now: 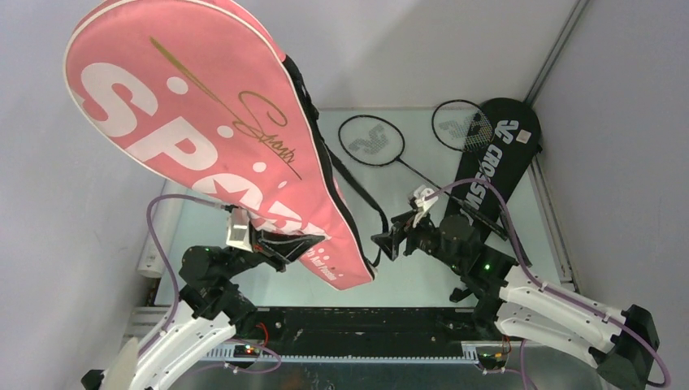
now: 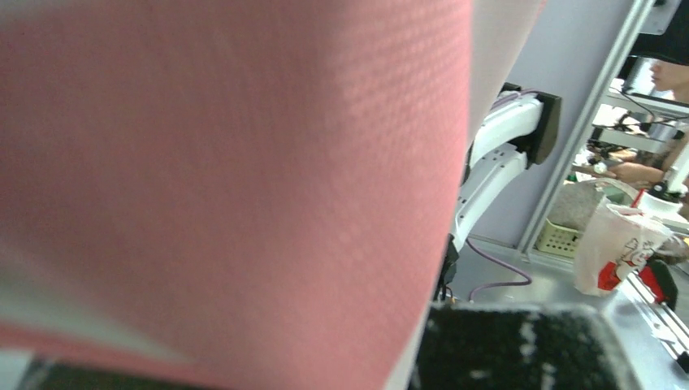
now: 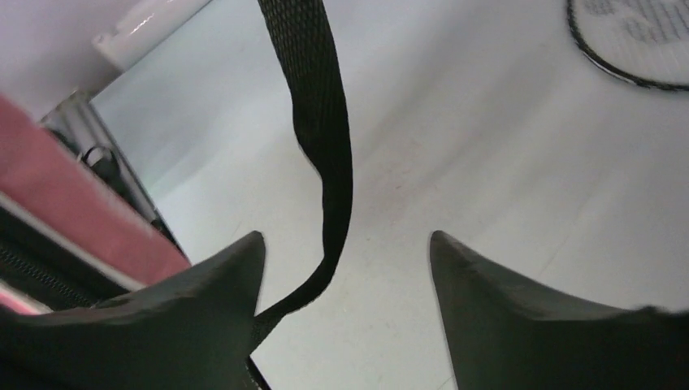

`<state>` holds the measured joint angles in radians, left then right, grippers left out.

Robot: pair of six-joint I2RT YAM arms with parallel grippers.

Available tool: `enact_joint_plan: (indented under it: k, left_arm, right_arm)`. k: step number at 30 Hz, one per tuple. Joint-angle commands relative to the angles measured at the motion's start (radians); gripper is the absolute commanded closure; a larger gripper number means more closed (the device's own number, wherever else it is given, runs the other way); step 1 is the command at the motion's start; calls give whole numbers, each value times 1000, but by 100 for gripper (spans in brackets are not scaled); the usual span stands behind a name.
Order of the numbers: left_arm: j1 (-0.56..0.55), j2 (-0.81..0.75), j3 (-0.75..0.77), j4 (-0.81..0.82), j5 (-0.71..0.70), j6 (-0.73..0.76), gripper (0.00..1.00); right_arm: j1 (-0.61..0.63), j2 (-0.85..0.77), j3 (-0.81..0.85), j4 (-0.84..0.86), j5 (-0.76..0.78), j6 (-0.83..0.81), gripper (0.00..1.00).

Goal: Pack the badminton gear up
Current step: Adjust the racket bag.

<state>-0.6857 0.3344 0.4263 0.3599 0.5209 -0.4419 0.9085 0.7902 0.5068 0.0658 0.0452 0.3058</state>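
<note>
My left gripper (image 1: 286,248) is shut on the narrow lower end of the pink "SPORT" bag (image 1: 195,106). The bag stands up off the table and leans toward the back left. Its pink fabric (image 2: 227,179) fills most of the left wrist view. The bag's black strap (image 1: 357,195) hangs down on its right side. My right gripper (image 1: 388,241) is open beside it. In the right wrist view the strap (image 3: 321,122) dangles between the spread fingers, close to the left one. Two black rackets (image 1: 371,140) (image 1: 461,126) lie at the back, next to the black "CROSSWAY" bag (image 1: 491,162).
A long white tube (image 1: 151,248) lies along the table's left edge. A racket head (image 3: 642,41) shows at the top right of the right wrist view. Grey walls close the table in at the back and sides. A cup in a plastic bag (image 2: 617,244) stands beyond the right arm.
</note>
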Motion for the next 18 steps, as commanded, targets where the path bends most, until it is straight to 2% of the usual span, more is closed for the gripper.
enact_joint_plan:
  k: [1, 5, 8, 10, 13, 15, 18]
  left_arm:
    - [5, 22, 28, 238, 87, -11, 100]
    - [5, 24, 27, 238, 107, 17, 100]
    - [5, 24, 31, 203, 94, 47, 100]
    - [6, 32, 33, 196, 145, 78, 100]
    - [5, 50, 43, 205, 214, 93, 100]
    - [5, 73, 66, 187, 275, 111, 100]
    - [6, 118, 105, 160, 349, 112, 100]
  right_arm:
    - [7, -60, 3, 25, -167, -58, 18]
    - [13, -198, -13, -44, -178, -79, 14]
    - [13, -360, -32, -75, -208, -91, 13]
    - [13, -466, -64, -79, -285, -111, 13]
    - [13, -586, -139, 21, -526, -146, 13]
    - [13, -582, -166, 84, -674, -164, 14]
    - [13, -503, -160, 132, -775, -189, 16]
